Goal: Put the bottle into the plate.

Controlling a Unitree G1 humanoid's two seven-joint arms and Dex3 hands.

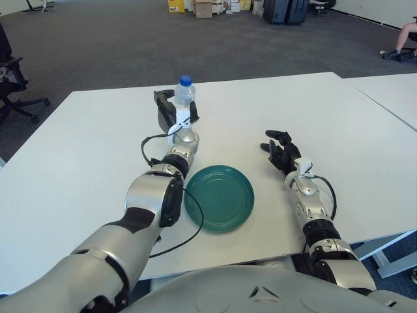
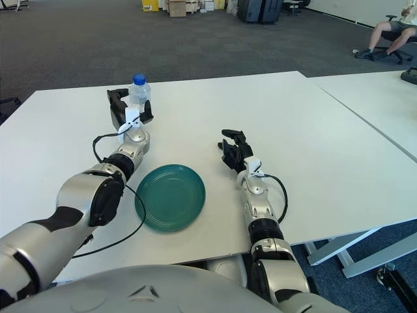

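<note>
The left hand [image 1: 174, 114] reaches out over the white bench [image 1: 78, 163] at about 11 o'clock from the plate [image 1: 219, 197], its dark fingers [image 1: 164, 111] wrapped around the lower part of the bottle [image 1: 184, 96]. The bottle is clear plastic with a blue cap, held upright, its cap and shoulders standing out above the hand. Whether its base touches the bench cannot be told, as the hand and wrist cover it. The bottle is held well apart from the plate, beyond its far rim toward 11 o'clock.

The plate is round and dark green, lying flat on the bench just beside the left forearm, nothing on it. A thin black cable [image 1: 182, 238] loops from the left arm down past the plate's near-left edge.

The right hand [image 1: 281, 151] shows at about 2 o'clock from the plate, near it but not touching. Its black fingers are loosely curled and hold nothing; the hand is low over the bench surface, though whether it touches cannot be told for certain.

A second white bench [image 1: 391, 91] stands at 3 o'clock, a narrow gap between the two. Grey carpet floor [image 1: 117, 45] stretches away at 12 o'clock, with an office chair [image 1: 13, 78] at 9 o'clock.
</note>
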